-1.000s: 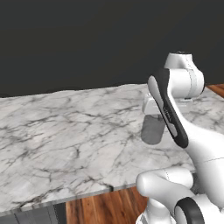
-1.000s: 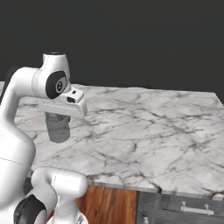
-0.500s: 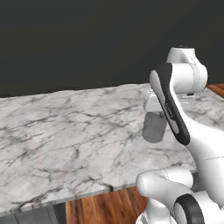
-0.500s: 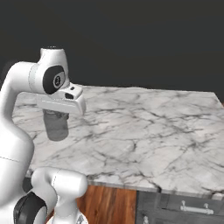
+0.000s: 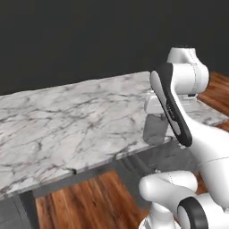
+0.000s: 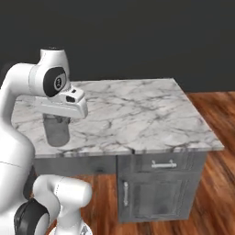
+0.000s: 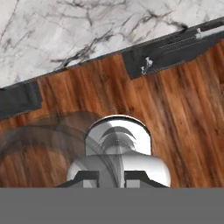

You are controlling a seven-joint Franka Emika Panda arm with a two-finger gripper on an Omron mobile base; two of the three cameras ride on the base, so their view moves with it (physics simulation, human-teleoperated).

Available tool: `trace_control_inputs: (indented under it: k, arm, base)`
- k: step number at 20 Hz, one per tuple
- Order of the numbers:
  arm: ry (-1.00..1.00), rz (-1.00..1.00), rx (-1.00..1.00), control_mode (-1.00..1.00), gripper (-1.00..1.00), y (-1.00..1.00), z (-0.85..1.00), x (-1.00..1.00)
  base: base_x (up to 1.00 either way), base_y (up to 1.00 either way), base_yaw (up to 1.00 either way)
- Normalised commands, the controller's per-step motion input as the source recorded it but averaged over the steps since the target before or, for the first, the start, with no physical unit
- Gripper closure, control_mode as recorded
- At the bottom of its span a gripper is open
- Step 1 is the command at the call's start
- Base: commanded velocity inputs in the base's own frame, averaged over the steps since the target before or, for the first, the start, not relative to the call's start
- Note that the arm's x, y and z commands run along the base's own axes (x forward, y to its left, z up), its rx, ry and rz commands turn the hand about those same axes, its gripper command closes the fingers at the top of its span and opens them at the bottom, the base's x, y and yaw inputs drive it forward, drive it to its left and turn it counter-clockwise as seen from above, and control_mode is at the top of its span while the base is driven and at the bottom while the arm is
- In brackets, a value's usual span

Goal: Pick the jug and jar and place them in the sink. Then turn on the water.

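Below the hand, in my hand view, I saw the jar [image 7: 117, 146] as clear, see-through glass, clamped between the narrow-set fingers [image 7: 87, 177], with wood floor [image 7: 175, 113] and dark cabinet fronts [image 7: 175, 46] beneath. From the right base view I saw the jar [image 6: 57, 130] hanging under the gripper [image 6: 57, 117] above the marble counter's [image 6: 137, 110] front edge. From the left base view the arm partly hid the jar [image 5: 154, 129].
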Motion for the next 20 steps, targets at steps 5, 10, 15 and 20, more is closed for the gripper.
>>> trace_control_inputs:
  k: [5,10,15,20]
  arm:
    - [0.0,0.0,0.0,1.0,1.0,0.0,0.0,0.0]
    - [0.0,0.0,0.0,1.0,1.0,0.0,0.0,0.0]
    - [0.0,0.0,0.0,1.0,1.0,0.0,0.0,0.0]
    - [0.0,0.0,0.0,1.0,1.0,0.0,0.0,0.0]
  base:
    - [-0.55,-0.56,-0.58]
    - [-0.23,-0.43,-0.68]
    - [-0.15,-0.26,-0.75]
    - [-0.02,-0.13,-0.77]
